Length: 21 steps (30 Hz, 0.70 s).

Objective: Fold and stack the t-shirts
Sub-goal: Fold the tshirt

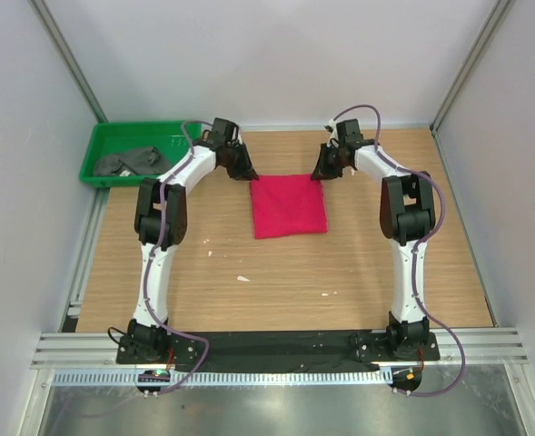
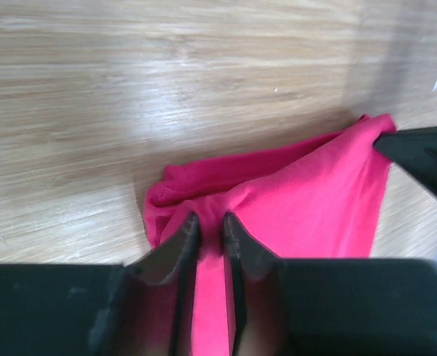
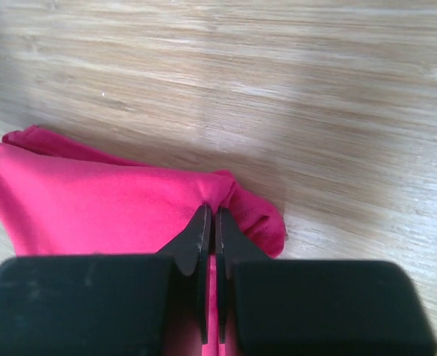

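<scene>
The crimson-red t-shirt (image 1: 288,205) lies folded into a near square on the middle of the wooden table. My left gripper (image 1: 247,173) is at its far left corner. In the left wrist view the jaws (image 2: 209,221) stand narrow, with a bunched fold of red cloth (image 2: 307,200) pinched between the tips. My right gripper (image 1: 320,173) is at the far right corner, and its jaws (image 3: 210,211) are nearly together on a raised pinch of the red cloth (image 3: 107,204). The dark grey t-shirt (image 1: 129,162) lies crumpled in the green tray (image 1: 122,182).
The green tray stands at the back left corner, just left of my left arm. White walls close in the table at the back and both sides. A small white scrap (image 1: 242,278) lies on the wood nearer the bases. A metal rail (image 1: 276,347) runs along the near edge.
</scene>
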Tool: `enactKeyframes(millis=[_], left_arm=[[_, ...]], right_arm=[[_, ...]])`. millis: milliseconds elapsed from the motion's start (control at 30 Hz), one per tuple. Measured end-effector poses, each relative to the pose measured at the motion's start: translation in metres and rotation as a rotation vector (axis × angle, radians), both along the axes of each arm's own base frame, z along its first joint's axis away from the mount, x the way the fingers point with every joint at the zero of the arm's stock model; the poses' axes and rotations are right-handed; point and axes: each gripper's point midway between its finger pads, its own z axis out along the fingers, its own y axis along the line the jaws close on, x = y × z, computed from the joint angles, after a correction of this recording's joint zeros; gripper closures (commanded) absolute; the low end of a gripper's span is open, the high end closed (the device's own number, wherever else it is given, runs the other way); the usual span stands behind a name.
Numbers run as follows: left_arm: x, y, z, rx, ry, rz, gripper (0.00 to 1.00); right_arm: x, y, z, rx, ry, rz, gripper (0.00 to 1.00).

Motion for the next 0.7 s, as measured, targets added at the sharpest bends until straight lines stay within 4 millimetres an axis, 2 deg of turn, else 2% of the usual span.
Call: enactKeyframes(millis=[33,233,267,300,333,367,400,500,533,700], left_arm=[[0.002,0.002,0.001,-0.001,-0.002,0.004,1.0],[0.014,0.005,0.0,-0.011,-0.005,0.011,1.0],[0.016,0.005,-0.003,-0.011,-0.002,0.012,1.0],[0.017,0.005,-0.006,-0.01,0.002,0.012,0.99],[0.017,0.005,-0.01,-0.007,0.011,0.013,0.71],[0.016,0.006,-0.012,-0.002,0.015,0.01,0.55],[0.014,0.007,-0.014,0.007,0.023,0.01,0.47],[0.014,0.017,-0.018,0.042,0.038,0.034,0.37],[0.014,0.022,-0.02,0.057,0.039,0.042,0.34],[0.015,0.031,-0.013,0.078,0.025,0.046,0.34]], right_arm=[[0.001,-0.001,0.0,0.003,0.002,-0.007,0.98],[0.009,-0.014,0.002,0.013,-0.005,-0.055,0.99],[0.01,-0.016,0.003,0.018,-0.006,-0.058,0.97],[0.011,-0.016,0.004,0.024,-0.006,-0.057,0.91],[0.015,-0.015,0.006,0.034,-0.011,-0.055,0.81],[0.018,-0.015,0.007,0.038,-0.015,-0.055,0.74],[0.022,-0.015,0.007,0.036,-0.02,-0.06,0.69],[0.025,-0.02,0.007,0.02,-0.019,-0.076,0.55],[0.026,-0.022,0.008,0.013,-0.02,-0.081,0.48],[0.027,-0.03,0.008,-0.015,-0.019,-0.086,0.37]])
